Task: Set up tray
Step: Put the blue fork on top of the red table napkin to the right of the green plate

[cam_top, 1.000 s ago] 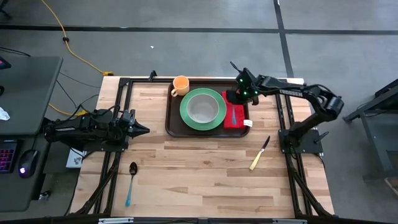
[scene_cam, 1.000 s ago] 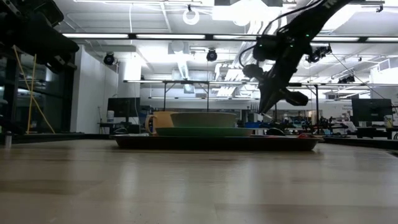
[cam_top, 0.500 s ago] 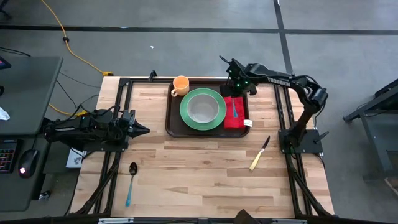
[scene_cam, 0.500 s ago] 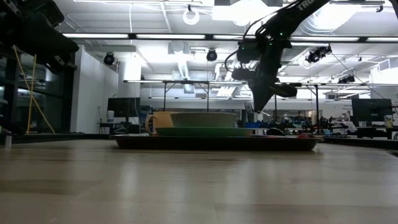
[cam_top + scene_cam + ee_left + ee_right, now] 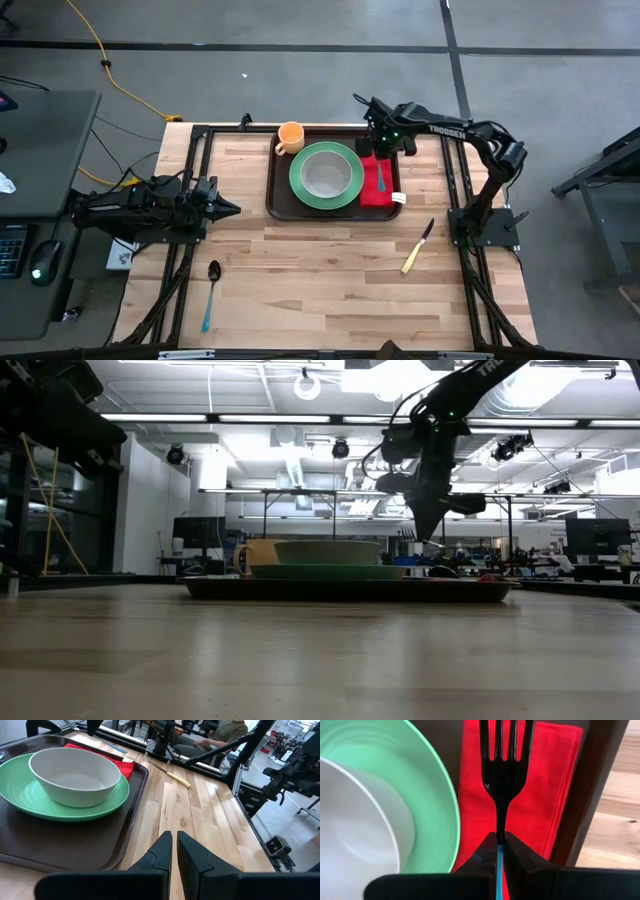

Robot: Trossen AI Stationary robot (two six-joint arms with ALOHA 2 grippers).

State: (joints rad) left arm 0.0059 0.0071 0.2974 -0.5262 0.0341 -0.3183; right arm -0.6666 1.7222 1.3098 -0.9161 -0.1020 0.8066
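Observation:
The dark brown tray (image 5: 281, 192) lies at the table's far middle. It carries a green plate (image 5: 349, 184) with a white bowl (image 5: 325, 176), an orange cup (image 5: 290, 136) and a red napkin (image 5: 388, 188). My right gripper (image 5: 376, 150) hovers above the tray's right side, over the napkin (image 5: 545, 785), shut on a black fork (image 5: 503, 765) with a blue handle. In the low view that gripper (image 5: 431, 528) hangs well above the tray (image 5: 350, 588). My left gripper (image 5: 233, 208) waits slightly open at the table's left, short of the tray (image 5: 75, 837). My right gripper pinches the fork's blue handle (image 5: 498, 857) between its two fingers, which lie along the fork. It comes from above, slanting down. The fork is lifted clear, and its tines (image 5: 506, 740) point away from the fingers, over the napkin beside the plate (image 5: 437, 800).
A knife with a yellow handle (image 5: 417, 247) lies on the wood right of the tray. A spoon with a blue handle (image 5: 210, 292) lies near the table's left near corner. Black frame rails run along both sides. People sit beyond the table in the left wrist view.
My right gripper, shut on the fork, has swung toward the table's far edge and a little left over the tray's right side, turning as the arm folded. It has hardly moved in the last half second. The left arm kept still.

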